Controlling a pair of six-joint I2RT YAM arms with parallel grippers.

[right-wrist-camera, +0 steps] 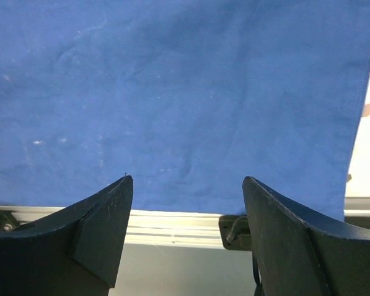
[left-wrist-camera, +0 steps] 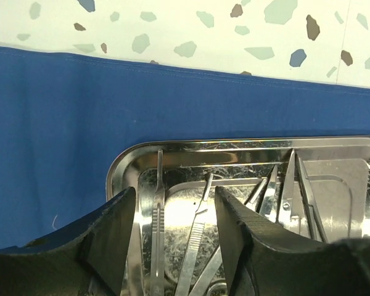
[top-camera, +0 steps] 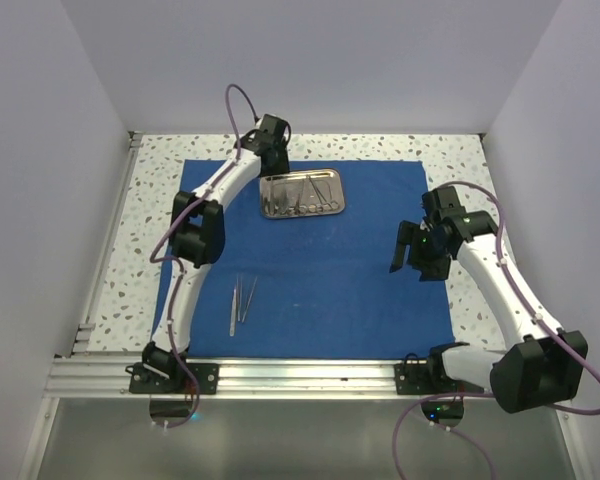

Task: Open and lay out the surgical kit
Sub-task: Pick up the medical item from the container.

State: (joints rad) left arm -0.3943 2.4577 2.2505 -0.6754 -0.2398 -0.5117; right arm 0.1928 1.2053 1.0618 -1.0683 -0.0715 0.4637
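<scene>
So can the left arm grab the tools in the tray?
Probably yes: the left gripper hangs open right over the tray, with tools between its fingers and nothing covering them.

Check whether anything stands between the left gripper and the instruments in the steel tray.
Nothing visible does. The left gripper hangs open over the left end of the steel tray, and a scalpel handle lies uncovered right below the gap between its fingers. Other instruments lie close beside it, which may crowd a grasp.
</scene>
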